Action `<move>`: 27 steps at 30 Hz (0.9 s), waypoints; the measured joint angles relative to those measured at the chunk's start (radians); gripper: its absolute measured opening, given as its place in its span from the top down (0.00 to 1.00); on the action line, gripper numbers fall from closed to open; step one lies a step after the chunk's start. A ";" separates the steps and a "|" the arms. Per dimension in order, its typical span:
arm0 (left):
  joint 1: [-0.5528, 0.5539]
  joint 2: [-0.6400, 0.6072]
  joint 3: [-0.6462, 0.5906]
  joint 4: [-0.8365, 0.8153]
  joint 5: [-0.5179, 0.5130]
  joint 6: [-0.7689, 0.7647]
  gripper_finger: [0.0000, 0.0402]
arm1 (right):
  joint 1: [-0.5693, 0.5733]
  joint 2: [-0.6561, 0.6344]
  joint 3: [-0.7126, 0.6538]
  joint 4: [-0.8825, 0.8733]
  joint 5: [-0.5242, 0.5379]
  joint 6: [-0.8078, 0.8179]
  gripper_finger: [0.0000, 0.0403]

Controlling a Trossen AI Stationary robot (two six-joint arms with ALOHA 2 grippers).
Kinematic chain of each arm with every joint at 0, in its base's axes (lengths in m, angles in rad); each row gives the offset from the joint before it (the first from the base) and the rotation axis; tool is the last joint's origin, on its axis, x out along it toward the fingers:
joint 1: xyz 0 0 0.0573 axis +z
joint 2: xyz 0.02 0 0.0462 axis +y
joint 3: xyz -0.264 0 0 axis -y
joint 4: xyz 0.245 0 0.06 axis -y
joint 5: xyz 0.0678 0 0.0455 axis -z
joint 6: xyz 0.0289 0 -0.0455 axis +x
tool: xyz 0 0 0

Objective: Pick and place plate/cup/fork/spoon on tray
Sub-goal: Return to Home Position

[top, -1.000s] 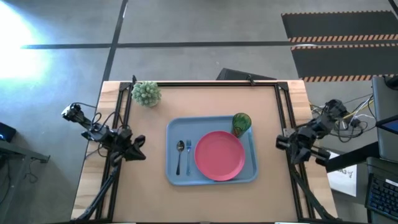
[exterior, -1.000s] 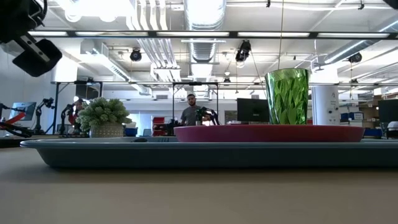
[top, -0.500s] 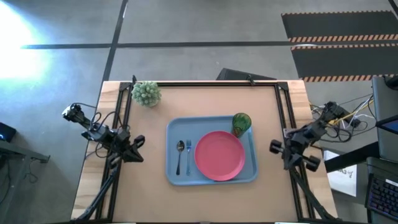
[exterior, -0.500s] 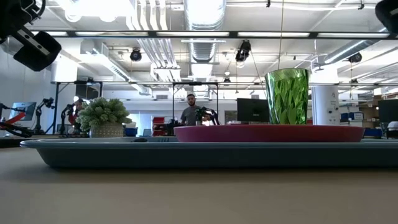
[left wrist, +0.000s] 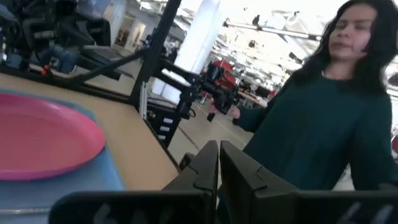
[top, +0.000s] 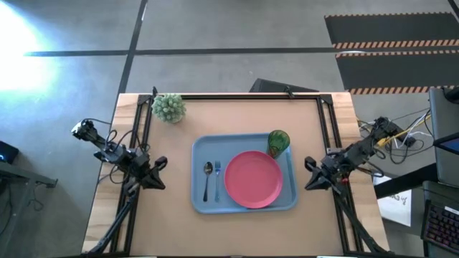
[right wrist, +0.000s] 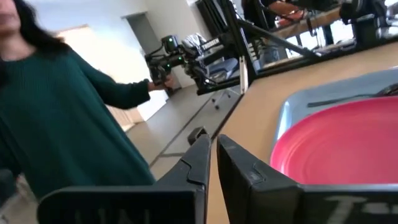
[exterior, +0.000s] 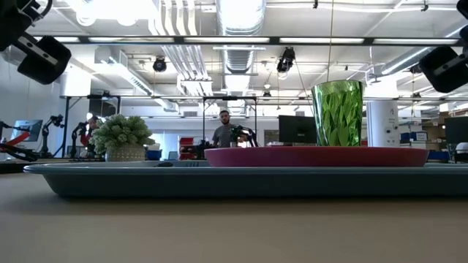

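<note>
The tray (top: 198,150) is loaded (job looks done), so left end effector (top: 156,174) and right end effector (top: 311,179) wait at the surface's (top: 237,118) side edges, pressed together.

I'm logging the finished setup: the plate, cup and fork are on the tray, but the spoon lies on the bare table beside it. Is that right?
Not quite. The spoon is on the tray too, lying next to the fork, beside the plate. The high view shows it. The plate, the cup and the fork are on the tray, as you say.
</note>
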 joint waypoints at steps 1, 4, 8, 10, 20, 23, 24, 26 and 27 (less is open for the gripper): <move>0.000 0.000 -0.003 -0.003 0.001 0.000 1.00 | 0.000 0.000 0.000 0.000 0.001 -0.022 0.94; 0.003 0.000 -0.010 -0.004 -0.034 0.031 1.00 | 0.000 -0.001 0.000 0.001 0.026 -0.058 0.94; 0.004 0.000 -0.011 0.000 -0.129 0.227 1.00 | 0.000 -0.012 0.000 0.000 0.030 -0.065 0.94; 0.004 0.000 -0.011 0.000 -0.194 0.276 1.00 | -0.005 -0.013 0.001 -0.002 0.034 -0.073 0.94; 0.050 0.000 -0.006 0.045 -0.218 0.280 1.00 | -0.176 -0.013 0.117 -0.173 0.023 -0.171 0.94; 0.074 0.000 -0.005 0.060 -0.165 0.280 1.00 | -0.246 -0.012 0.181 -0.261 -0.020 -0.183 0.94; 0.082 0.000 -0.005 0.059 -0.156 0.280 1.00 | -0.263 -0.013 0.200 -0.283 -0.043 -0.196 0.94; 0.108 0.000 -0.005 0.058 -0.152 0.281 1.00 | -0.293 -0.010 0.235 -0.326 -0.074 -0.222 0.94; 0.127 0.001 -0.006 0.058 -0.152 0.283 1.00 | -0.305 -0.009 0.250 -0.347 -0.079 -0.231 0.94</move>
